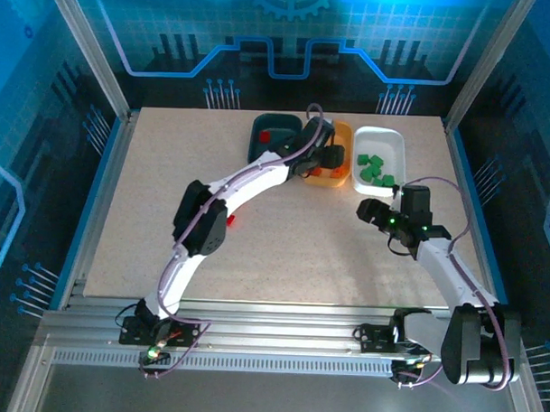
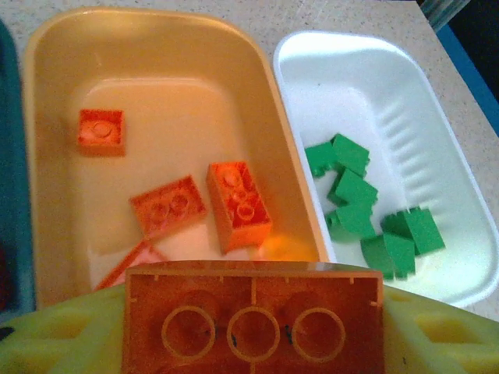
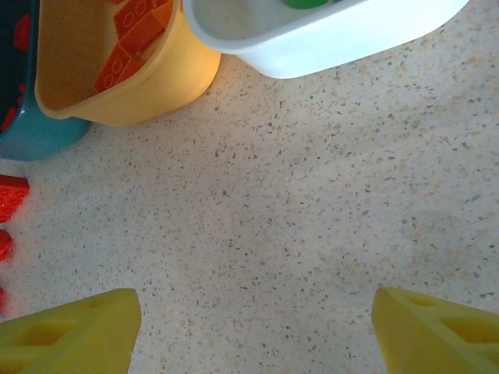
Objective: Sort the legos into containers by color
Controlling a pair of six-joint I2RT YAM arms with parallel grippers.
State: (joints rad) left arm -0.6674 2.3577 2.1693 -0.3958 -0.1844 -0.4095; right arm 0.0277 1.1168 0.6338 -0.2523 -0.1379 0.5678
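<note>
Left wrist view: my left gripper (image 2: pixel 249 339) clamps an orange brick (image 2: pixel 253 300) over the orange tray (image 2: pixel 156 19), so I'd release next; my right gripper (image 3: pixel 257 327) has its jaws apart.

Orange tray (image 2: pixel 148 47) and white tray (image 2: pixel 366 70) are both smooth plastic with a soft glossy sheen, bricks (image 2: pixel 238 204) are shiny hard plastic too, the table (image 3: pixel 312 195) is a matt speckled stone-look top, and the near rail (image 1: pixel 279 337) looks like ribbed bare metal.

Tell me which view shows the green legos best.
Left wrist: the green legos lie close and separate in the white tray. Top external gives them as small green dots; right wrist catches a green sliver at the tray's rim.
</note>
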